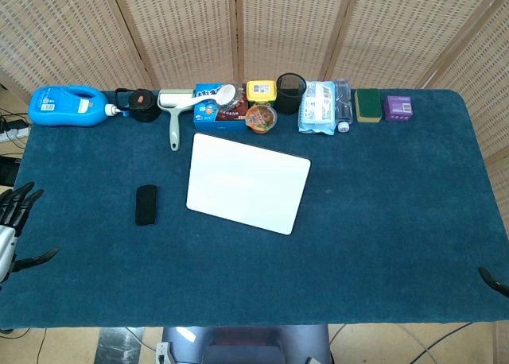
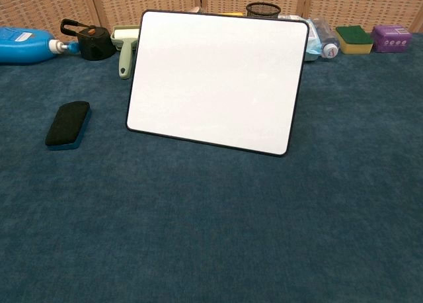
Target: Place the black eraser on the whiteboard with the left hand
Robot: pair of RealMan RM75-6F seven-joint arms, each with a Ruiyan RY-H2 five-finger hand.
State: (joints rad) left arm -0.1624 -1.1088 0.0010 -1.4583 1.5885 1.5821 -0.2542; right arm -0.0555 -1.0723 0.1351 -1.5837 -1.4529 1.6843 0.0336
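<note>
The black eraser (image 1: 145, 204) lies flat on the blue cloth left of the whiteboard (image 1: 248, 182), a short gap between them; in the chest view the eraser (image 2: 67, 124) shows a blue base and the whiteboard (image 2: 215, 78) fills the upper middle. My left hand (image 1: 16, 221) sits at the table's left edge, fingers spread, holding nothing, well left of the eraser. Only a dark fingertip of my right hand (image 1: 493, 281) shows at the right edge; the chest view shows neither hand.
Along the back edge stand a blue detergent bottle (image 1: 67, 106), a black flask (image 1: 143, 105), a lint roller (image 1: 173, 114), snack boxes (image 1: 220, 106), a mesh pen cup (image 1: 290, 92), a wipes pack (image 1: 320, 106), a sponge (image 1: 367, 105) and a purple box (image 1: 398, 107).
</note>
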